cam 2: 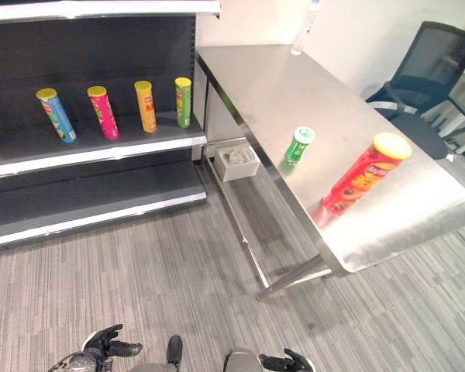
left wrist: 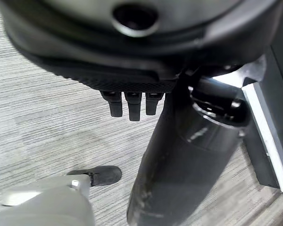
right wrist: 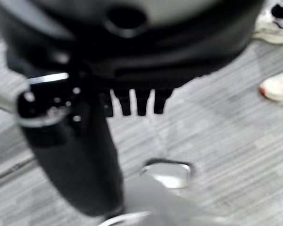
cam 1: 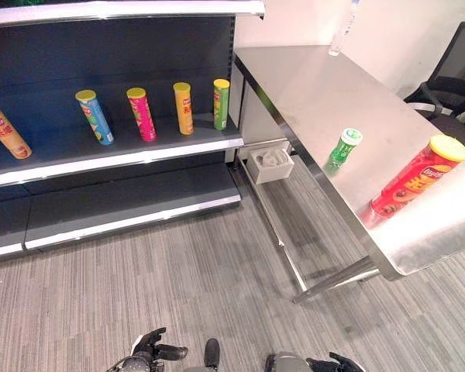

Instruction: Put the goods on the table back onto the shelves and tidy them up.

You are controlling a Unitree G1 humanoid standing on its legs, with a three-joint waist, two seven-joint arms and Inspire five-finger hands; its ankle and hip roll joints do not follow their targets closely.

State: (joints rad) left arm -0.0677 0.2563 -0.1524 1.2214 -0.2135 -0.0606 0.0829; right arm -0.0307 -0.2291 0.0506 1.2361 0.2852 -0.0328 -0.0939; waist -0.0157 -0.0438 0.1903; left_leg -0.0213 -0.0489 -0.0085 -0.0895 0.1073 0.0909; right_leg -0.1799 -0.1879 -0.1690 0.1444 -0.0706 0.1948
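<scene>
A steel surface [cam 1: 310, 85] runs from the upper middle to the right edge of the frame, and two goods stand on it: a red can with a yellow lid [cam 1: 418, 177] at the right, near the surface's front end, and a small green bottle [cam 1: 343, 147] just left of it by the long edge. A clear bottle [cam 1: 342, 27] at the surface's far end is cut off by the top of the frame. On the shelf [cam 1: 116, 155] at the upper left stand five cans in a row: an orange can [cam 1: 6, 130] partly cut by the left edge, a blue can [cam 1: 94, 116], a pink can [cam 1: 142, 114], a yellow can [cam 1: 184, 108] and a green can [cam 1: 221, 104]. A white bin [cam 1: 270, 164] sits under the surface beside the shelf, and a black chair [cam 1: 449, 85] is cropped at the upper right. The left hand [cam 1: 151, 350] and right hand [cam 1: 337, 363] hang low at the bottom edge over the carpet, the right partly cut off; each wrist view shows straight, relaxed fingers [left wrist: 132, 104] holding nothing.
</scene>
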